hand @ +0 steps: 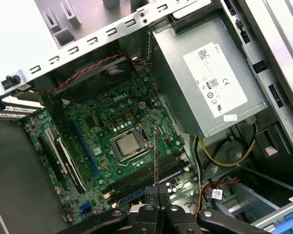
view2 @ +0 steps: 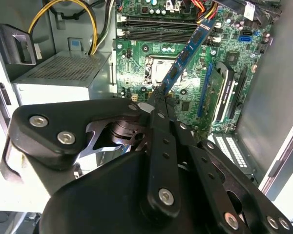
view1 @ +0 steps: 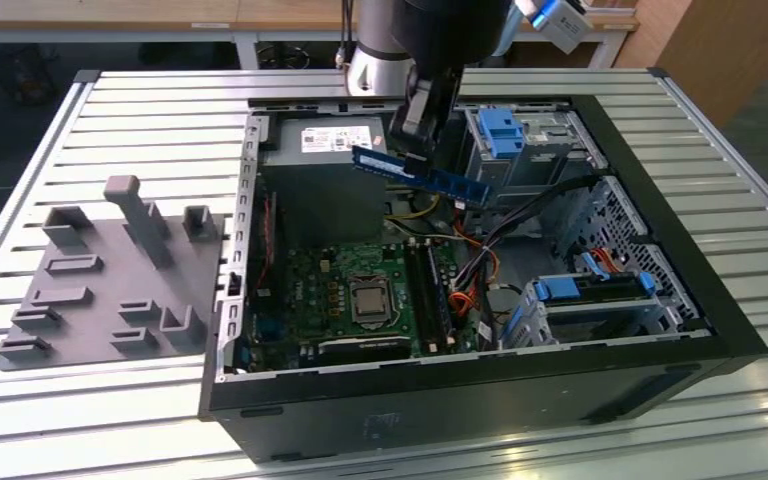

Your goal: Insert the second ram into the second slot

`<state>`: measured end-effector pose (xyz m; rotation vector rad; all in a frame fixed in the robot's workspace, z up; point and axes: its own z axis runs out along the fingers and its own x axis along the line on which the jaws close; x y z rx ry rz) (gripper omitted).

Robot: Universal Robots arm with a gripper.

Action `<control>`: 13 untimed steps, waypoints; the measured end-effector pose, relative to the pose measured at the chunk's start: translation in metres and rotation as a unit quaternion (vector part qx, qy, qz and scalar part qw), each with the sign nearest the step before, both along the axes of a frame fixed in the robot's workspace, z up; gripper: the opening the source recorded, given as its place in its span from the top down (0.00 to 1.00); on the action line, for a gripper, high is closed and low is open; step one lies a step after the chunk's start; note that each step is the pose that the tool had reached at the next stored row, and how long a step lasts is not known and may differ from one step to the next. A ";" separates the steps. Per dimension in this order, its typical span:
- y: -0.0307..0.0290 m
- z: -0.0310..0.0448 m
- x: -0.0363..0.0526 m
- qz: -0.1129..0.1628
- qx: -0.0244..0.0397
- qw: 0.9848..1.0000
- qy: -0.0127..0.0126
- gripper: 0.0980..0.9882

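ME: Ribbed alu table [view1: 117,100], long pale slats w/ a dull sheen. Black steel PC case [view1: 491,400] lies on it, side panel off, open side up. Grey moulded fixture plate [view1: 104,290] w/ blocky pegs sits just beside the case, on the exterior view's left.

OP: Yr hand?

ME: My gripper [view1: 414,158] is clamped narrow on the second ram [view1: 427,174]. The black bolted link fingers [view2: 161,126] pinch its two flat faces. It's a thin, flat blue board, a long narrow rectangle w/ a row of dark chips. In the first wrist view it's edge-on, a mere sliver between my tips.

OP: Where is it rel. to the slots?

ME: In the air over the open case, tilted, sloping down toward the exterior view's right. It's apart from the green motherboard [view1: 317,290], so not seated. The RAM slots [view2: 156,29] are long dark plastic channels lying side by side, next to the square metal CPU socket [view2: 154,68]. Can't tell if any slot is filled.

OP: Further out?

ME: Boxy grey sheet-metal PSU [view1: 324,150] w/ a white label, and a fine perforated mesh face in the second wrist view. Looped yellow cables [hand: 229,156] run beside it. Chunky blue plastic drive-bay latches [view1: 504,130] sit on punched steel cages, at the exterior view's right.
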<state>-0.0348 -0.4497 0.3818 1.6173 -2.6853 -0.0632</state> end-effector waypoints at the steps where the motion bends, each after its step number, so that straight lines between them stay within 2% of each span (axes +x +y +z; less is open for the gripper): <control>1: 0.0000 0.0000 0.0000 -0.002 0.000 1.000 0.000 0.98; 13: 0.0000 0.0000 0.0000 -0.023 0.000 1.000 0.000 0.98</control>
